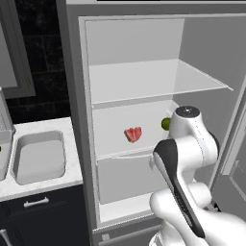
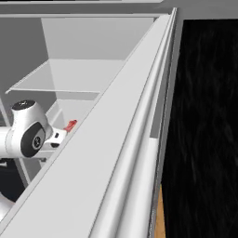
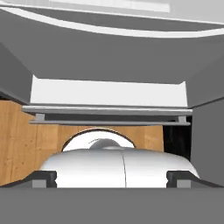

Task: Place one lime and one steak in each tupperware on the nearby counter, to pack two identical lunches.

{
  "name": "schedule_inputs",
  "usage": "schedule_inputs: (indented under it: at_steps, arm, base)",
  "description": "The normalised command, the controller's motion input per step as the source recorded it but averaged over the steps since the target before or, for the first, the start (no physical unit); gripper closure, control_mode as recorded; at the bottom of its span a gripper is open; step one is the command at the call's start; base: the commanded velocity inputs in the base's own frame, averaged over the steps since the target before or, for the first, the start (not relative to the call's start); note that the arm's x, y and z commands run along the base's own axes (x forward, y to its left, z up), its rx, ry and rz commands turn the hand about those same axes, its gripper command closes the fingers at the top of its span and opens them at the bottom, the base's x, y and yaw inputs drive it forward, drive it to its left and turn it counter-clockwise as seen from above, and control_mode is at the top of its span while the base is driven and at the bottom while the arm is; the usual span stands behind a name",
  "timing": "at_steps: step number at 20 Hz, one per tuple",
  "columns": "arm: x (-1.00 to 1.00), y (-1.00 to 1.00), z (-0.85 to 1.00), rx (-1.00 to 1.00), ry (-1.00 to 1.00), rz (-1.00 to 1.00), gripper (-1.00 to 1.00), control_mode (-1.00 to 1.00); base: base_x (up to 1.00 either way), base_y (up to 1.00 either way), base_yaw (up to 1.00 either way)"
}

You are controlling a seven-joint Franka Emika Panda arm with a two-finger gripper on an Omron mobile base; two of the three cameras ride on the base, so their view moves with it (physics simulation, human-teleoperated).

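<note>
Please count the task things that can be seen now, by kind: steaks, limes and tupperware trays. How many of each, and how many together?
Steak, on the middle fridge shelf: 1
Lime, on the same shelf, partly behind the arm: 1
Tupperware, on the counter; a second object at the left edge is cut off and cannot be identified: 1
Total: 3
</note>
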Motion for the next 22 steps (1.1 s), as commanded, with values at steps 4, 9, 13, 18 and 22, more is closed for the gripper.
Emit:
schedule_inputs:
  at_steps: [4, 9, 13, 18, 22]
  arm:
    - [0.08, 0.02, -0.07, 0.00, -0.38, 0.00, -1.00, -1.00]
    - [0.00, 0.00, 0.01, 0.03, -0.28, 0.05, -1.00, -1.00]
    - [0.08, 0.05, 0.00, 0.01, -0.18, 0.08, -1.00, -1.00]
    - [0.26, 0.18, -0.17, 0.00, -0.26, 0.09, -1.00, -1.00]
    - [0.56, 0.39, -0.23, 0.00, -0.10, 0.05, -1.00, -1.00]
  base:
    - [0.00, 0.00, 0.00]
    - [0.00, 0.00, 0.00]
    - [0.00, 0.00, 0.00]
    - [0.00, 0.00, 0.00]
    - [0.00, 0.00, 0.00]
